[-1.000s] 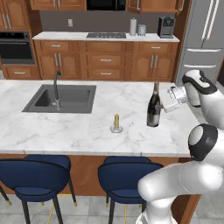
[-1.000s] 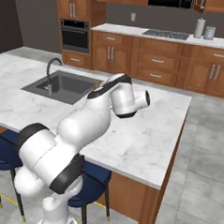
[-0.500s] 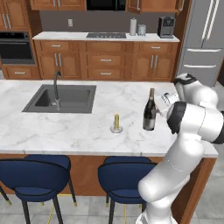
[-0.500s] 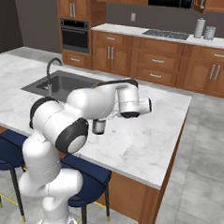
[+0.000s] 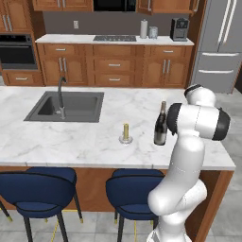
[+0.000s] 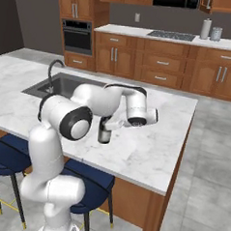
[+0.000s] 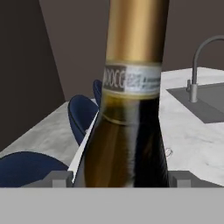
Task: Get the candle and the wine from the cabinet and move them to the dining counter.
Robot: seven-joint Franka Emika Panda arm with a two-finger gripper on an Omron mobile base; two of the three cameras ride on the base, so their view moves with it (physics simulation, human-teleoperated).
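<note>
wine (image 5: 160,127) held upright just above dining counter (image 5: 94,142), near candle (image 5: 125,133) | gripper (image 7: 120,177) straddling bottle, jaws wide, grasp holding | likely setting it down beside candle, finishing delivery

Left base view from behind the stools, facing across the dining counter (image 5: 85,137) toward the far cabinets, right base view angled from the other side, sharing that counter, hand view tight against the wine (image 7: 129,131)
</note>
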